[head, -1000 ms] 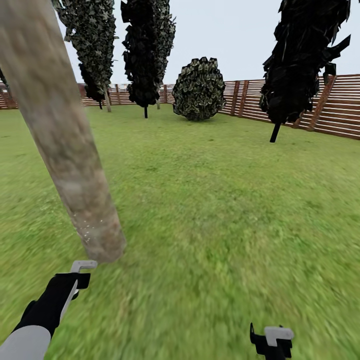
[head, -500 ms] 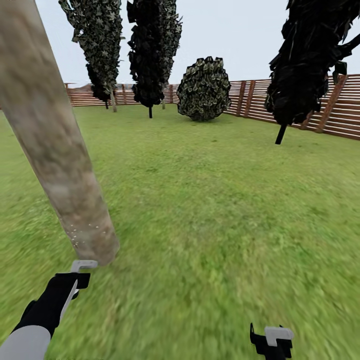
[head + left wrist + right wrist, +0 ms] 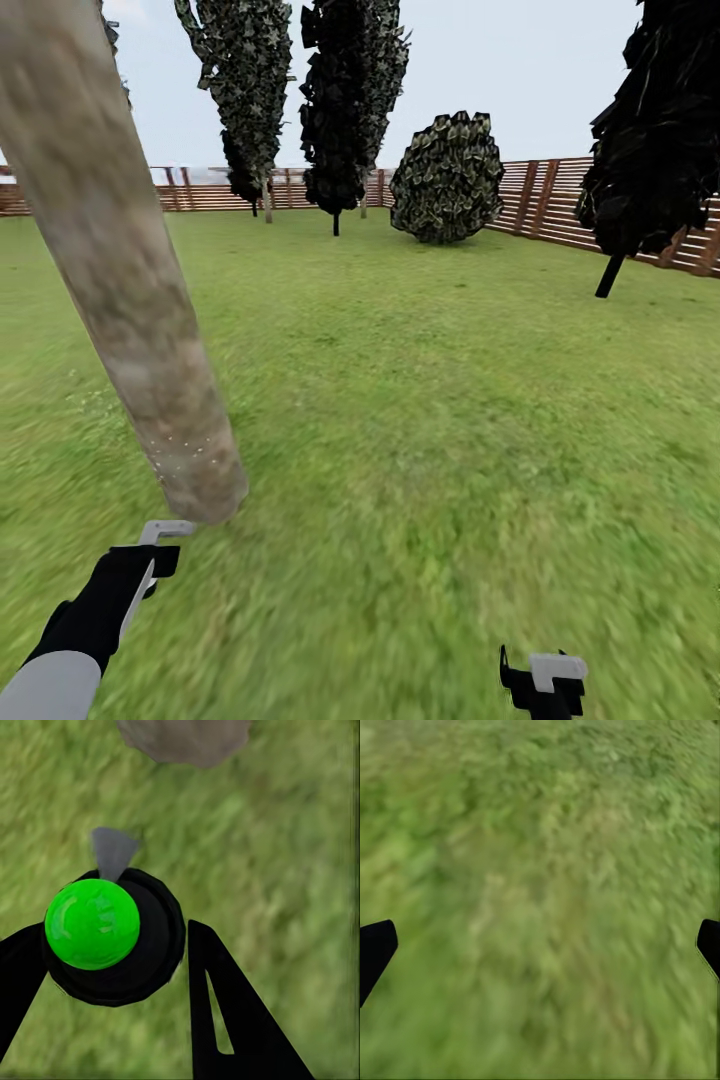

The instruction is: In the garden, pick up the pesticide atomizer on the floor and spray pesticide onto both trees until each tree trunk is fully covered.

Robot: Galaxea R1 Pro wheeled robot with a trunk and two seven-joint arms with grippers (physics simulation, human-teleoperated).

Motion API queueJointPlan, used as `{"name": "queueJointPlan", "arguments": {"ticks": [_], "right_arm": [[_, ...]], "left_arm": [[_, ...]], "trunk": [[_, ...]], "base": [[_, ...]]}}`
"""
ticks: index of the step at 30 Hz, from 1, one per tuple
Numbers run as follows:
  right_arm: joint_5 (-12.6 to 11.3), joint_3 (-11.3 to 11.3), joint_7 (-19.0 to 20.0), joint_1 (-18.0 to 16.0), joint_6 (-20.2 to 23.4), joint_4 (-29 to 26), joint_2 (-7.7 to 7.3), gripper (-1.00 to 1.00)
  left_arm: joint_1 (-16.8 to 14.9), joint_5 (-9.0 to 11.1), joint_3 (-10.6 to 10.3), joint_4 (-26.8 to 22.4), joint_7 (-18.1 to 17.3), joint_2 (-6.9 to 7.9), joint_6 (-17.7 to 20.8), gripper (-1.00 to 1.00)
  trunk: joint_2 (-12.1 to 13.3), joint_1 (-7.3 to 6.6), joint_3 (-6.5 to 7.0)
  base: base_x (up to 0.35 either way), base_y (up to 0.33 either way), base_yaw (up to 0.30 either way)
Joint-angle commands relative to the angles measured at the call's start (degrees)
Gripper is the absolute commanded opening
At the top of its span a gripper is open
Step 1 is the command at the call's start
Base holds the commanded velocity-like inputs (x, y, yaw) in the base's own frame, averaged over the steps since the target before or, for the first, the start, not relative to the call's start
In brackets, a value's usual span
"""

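Observation:
A thick, leaning grey-brown tree trunk [image 3: 130,300] rises at the left of the head view, with tiny white pesticide specks [image 3: 185,450] near its base. Just in front of that base, my left gripper [image 3: 135,575] is shut on the pesticide atomizer, whose grey nozzle [image 3: 165,530] points at the trunk. In the left wrist view the atomizer [image 3: 105,937] shows as a black body with a bright green cap between the black fingers [image 3: 225,1020], and the trunk's foot [image 3: 184,739] lies beyond it. My right gripper [image 3: 545,680] hangs low over the grass, open and holding nothing [image 3: 540,952].
Green lawn [image 3: 450,420] stretches ahead to a brown slat fence [image 3: 540,195]. At the back stand a tall mottled tree [image 3: 245,90], a black-leaved tree [image 3: 345,100] and a round bush [image 3: 447,178]. Another black-leaved tree [image 3: 655,130] stands at the right.
The whole view has swung, so the far trees, bush and fence sit further right in the picture. Both arms hold the same pose, and the atomizer stays in the left gripper.

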Motion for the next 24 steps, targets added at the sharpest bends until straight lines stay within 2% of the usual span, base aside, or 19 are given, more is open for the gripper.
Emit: {"name": "queueJointPlan", "arguments": {"ticks": [1,13,24], "right_arm": [[0.0,0.0,0.0,0.0,0.0,0.0,0.00,1.00],[0.0,0.0,0.0,0.0,0.0,0.0,0.00,1.00],[0.0,0.0,0.0,0.0,0.0,0.0,0.00,1.00]], "left_arm": [[0.0,0.0,0.0,0.0,0.0,0.00,0.0,-1.00],[0.0,-0.1,0.1,0.0,0.0,0.05,0.0,-1.00],[0.0,-0.1,0.2,-0.1,0.0,0.15,0.0,-1.00]], "trunk": [[0.0,0.00,0.00],[0.0,0.00,0.00],[0.0,0.00,0.00]], "base": [[0.102,-0.261,0.013],[0.101,-0.261,0.006],[0.100,-0.261,0.263]]}}
